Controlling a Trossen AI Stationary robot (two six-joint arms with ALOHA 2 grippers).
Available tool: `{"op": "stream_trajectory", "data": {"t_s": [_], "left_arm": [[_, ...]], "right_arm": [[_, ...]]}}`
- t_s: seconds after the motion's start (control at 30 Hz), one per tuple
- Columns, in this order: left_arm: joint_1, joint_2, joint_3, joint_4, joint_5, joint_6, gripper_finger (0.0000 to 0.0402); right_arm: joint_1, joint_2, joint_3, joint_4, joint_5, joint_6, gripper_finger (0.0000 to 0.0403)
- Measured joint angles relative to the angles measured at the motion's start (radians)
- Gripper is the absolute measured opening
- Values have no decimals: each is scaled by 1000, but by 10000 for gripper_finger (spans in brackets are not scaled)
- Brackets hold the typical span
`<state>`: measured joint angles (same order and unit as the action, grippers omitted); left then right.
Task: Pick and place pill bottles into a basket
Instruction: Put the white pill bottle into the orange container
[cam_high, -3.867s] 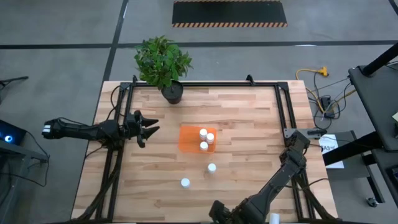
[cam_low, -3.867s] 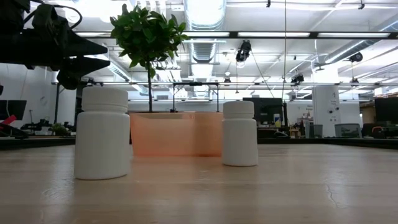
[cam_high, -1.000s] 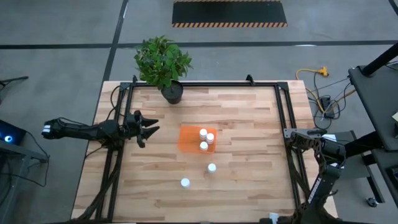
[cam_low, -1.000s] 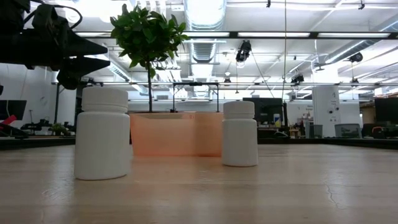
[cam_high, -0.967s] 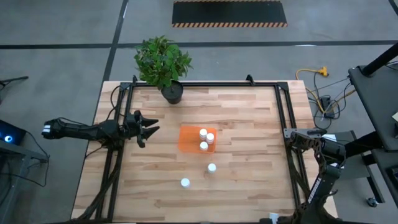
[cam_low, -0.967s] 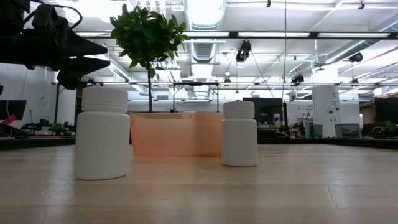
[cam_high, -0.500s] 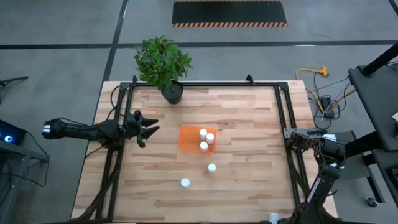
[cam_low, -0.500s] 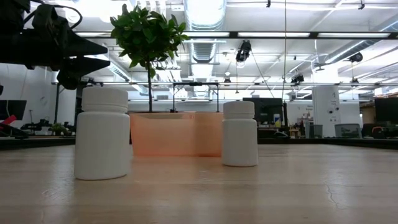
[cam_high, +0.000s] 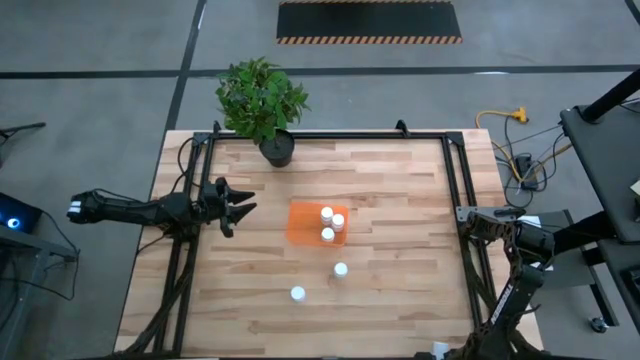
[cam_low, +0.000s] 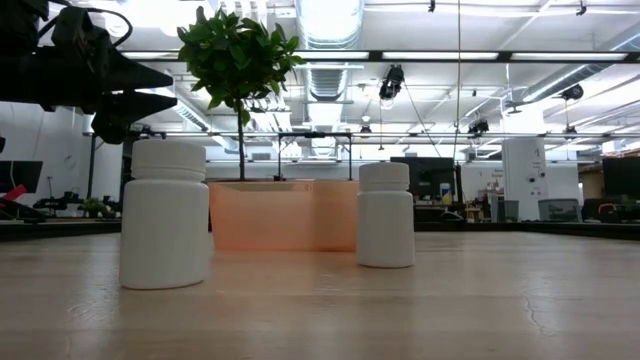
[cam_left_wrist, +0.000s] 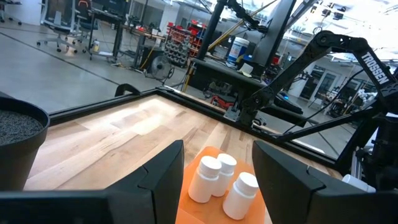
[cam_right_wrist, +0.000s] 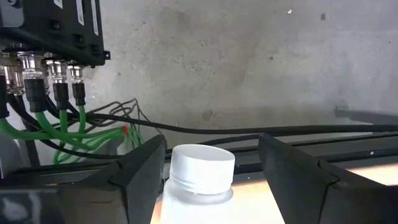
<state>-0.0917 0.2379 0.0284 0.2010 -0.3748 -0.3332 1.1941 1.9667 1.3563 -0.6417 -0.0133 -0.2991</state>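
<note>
Left gripper hovers above the left side of the desk, about midway between the far and near edges. Its jaws are partly open with nothing between them, and they face the basket. There is a clear gap of bare wood between the two.

The orange basket sits near the middle of the desk and holds three pill bottles upright. One stands toward the far wall, one just beside it on the right, and one by the near wall. In the left wrist view, all three stand in line with the gap between the jaws but well beyond them.

Two more bottles stand loose on the desk between the basket and the near edge. One is close to the basket, and the other is farther out and to the left, apart from the first.

Right gripper is down at the near edge of the desk, right of centre. A sixth bottle stands upright right between its jaws, one on each side of the cap. I cannot tell whether they are pressing on it.

A potted plant stands at the far edge, left of centre.
</note>
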Motion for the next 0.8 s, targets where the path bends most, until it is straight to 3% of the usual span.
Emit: {"op": "stream_trajectory", "data": {"t_s": [0.47, 0.8], "left_arm": [[0, 0, 0, 0, 0, 0, 173], [0, 0, 0, 0, 0, 0, 173]], "right_arm": [[-6, -2, -26, 32, -51, 13, 228], [-24, -1, -37, 30, -70, 63, 175]]}}
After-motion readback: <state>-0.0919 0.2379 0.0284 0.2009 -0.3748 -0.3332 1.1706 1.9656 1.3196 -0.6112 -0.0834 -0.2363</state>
